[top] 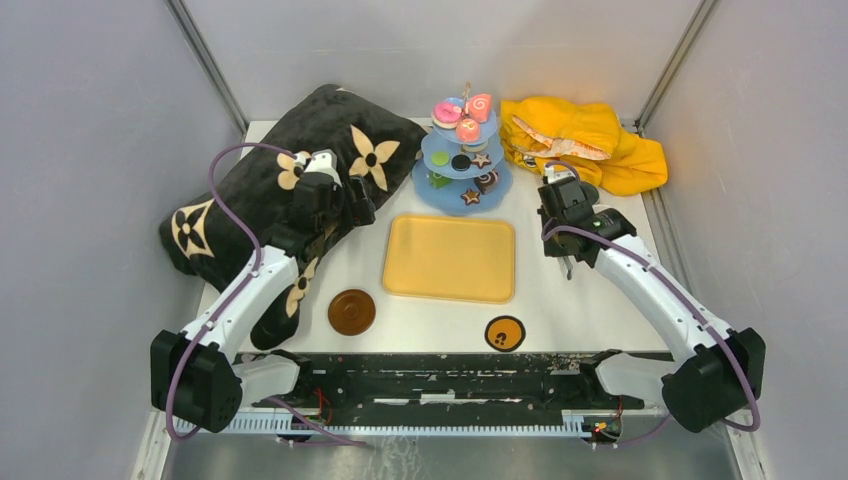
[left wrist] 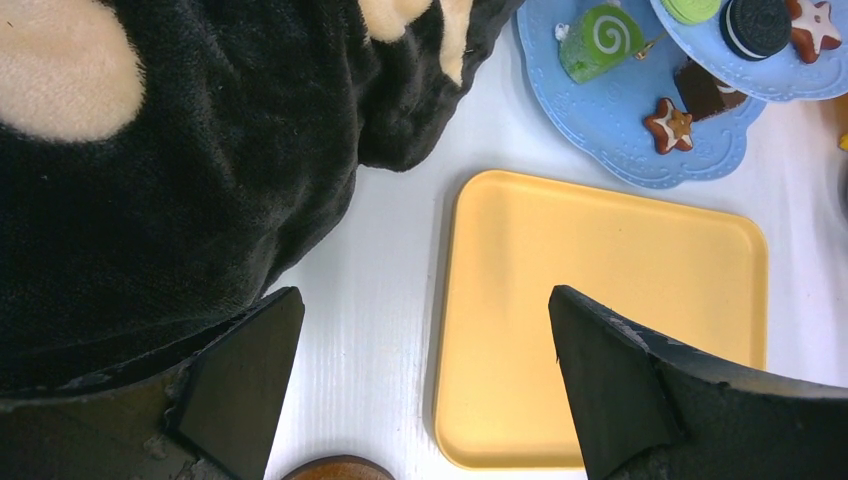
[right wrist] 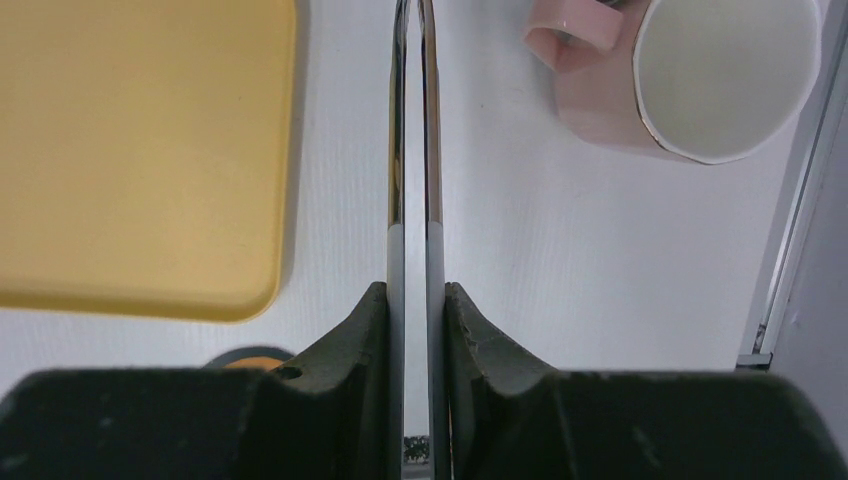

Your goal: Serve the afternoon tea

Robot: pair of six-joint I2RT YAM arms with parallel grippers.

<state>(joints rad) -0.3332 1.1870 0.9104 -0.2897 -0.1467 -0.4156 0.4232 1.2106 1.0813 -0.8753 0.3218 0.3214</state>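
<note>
The light-blue three-tier stand (top: 436,189) stands at the back centre with pink swirl rolls (top: 478,105) on top. Its bottom tier (left wrist: 625,160) holds a green swirl roll (left wrist: 600,40), a star biscuit (left wrist: 668,125) and a chocolate (left wrist: 705,90). My left gripper (top: 347,203) (left wrist: 425,330) is open and empty, above the table between the cushion and the tray. My right gripper (top: 553,197) (right wrist: 411,290) is shut on the metal tongs (right wrist: 411,150). The pink cup (right wrist: 690,80) stands ahead of it to the right. Two round coasters (top: 352,311) (top: 505,333) lie near the front. I see only part of the grey mug.
The flat yellow tray (top: 450,258) (left wrist: 600,300) (right wrist: 140,150) lies in the middle. A black cushion with cream flowers (top: 290,180) (left wrist: 180,170) fills the back left. A yellow cloth (top: 585,140) lies at the back right. Grey walls close in both sides.
</note>
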